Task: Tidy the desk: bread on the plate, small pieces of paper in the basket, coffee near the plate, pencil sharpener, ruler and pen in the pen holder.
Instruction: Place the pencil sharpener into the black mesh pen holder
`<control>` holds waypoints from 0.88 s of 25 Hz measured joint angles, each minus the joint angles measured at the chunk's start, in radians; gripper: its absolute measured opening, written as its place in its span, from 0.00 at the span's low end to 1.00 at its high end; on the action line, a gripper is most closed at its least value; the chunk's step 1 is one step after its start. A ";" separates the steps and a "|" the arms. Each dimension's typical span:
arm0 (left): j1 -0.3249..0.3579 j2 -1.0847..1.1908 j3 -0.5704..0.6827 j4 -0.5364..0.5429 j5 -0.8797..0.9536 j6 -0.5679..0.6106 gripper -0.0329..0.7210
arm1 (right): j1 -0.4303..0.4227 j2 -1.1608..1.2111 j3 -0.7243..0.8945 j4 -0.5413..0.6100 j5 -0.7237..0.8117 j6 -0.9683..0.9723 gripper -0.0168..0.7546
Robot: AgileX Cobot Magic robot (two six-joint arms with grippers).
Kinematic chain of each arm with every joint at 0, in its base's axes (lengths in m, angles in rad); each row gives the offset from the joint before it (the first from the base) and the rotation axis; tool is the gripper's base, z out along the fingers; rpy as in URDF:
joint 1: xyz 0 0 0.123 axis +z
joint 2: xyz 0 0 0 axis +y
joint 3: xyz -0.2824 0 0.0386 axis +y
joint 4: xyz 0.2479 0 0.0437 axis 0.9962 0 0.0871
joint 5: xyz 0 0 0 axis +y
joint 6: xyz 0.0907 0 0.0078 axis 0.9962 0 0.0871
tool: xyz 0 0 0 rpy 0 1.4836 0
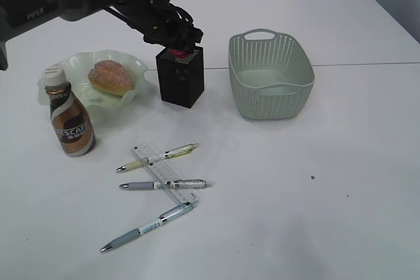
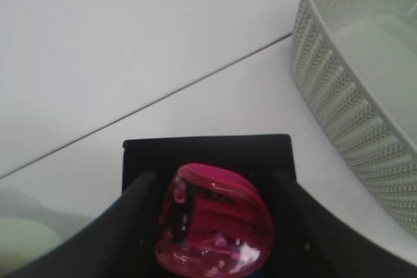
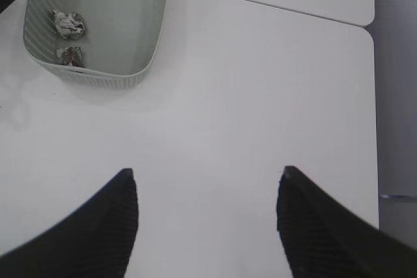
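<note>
1. Nearest the camera, three pens lie on the desk, in front of the pen holder: a grey pen closest, a second pen behind it, and a third pen behind that.
2. The ruler lies flat among the pens; the two farther pens cross over it.
3. The coffee stands upright to the left of the pen holder, just in front of the plate.
4. The bread rests on the plate.
5. The basket stands to the right of the pen holder, apart from it. Two crumpled paper pieces lie inside it.
6. The left gripper hangs directly above the pen holder mouth. Its jaws stand partly apart with the pink pencil sharpener between them; whether they grip it, or merely flank it, cannot be told.
7. The right gripper hovers over bare desk, right of the pen holder beyond the basket. Its jaws are wide apart and hold nothing.
</note>
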State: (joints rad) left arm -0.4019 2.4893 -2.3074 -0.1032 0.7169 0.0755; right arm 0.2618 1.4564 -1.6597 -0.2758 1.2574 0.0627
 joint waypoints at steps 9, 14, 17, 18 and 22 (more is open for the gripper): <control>0.016 0.000 0.000 -0.004 0.033 0.000 0.68 | 0.000 0.000 0.000 0.000 0.000 0.000 0.66; 0.016 0.000 0.000 -0.006 0.052 0.000 0.68 | 0.000 0.000 0.000 0.000 0.000 0.000 0.66; 0.016 -0.002 0.000 -0.006 0.064 0.000 0.68 | 0.000 0.000 0.000 0.000 0.000 0.000 0.66; 0.016 -0.004 0.000 -0.006 0.066 0.000 0.68 | 0.000 0.000 0.000 0.000 0.000 0.000 0.66; 0.016 -0.020 0.000 -0.029 0.072 0.000 0.68 | 0.000 0.000 0.000 0.000 0.000 0.000 0.66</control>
State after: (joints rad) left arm -0.3858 2.4691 -2.3074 -0.1318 0.7889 0.0755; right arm 0.2618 1.4564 -1.6597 -0.2758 1.2574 0.0627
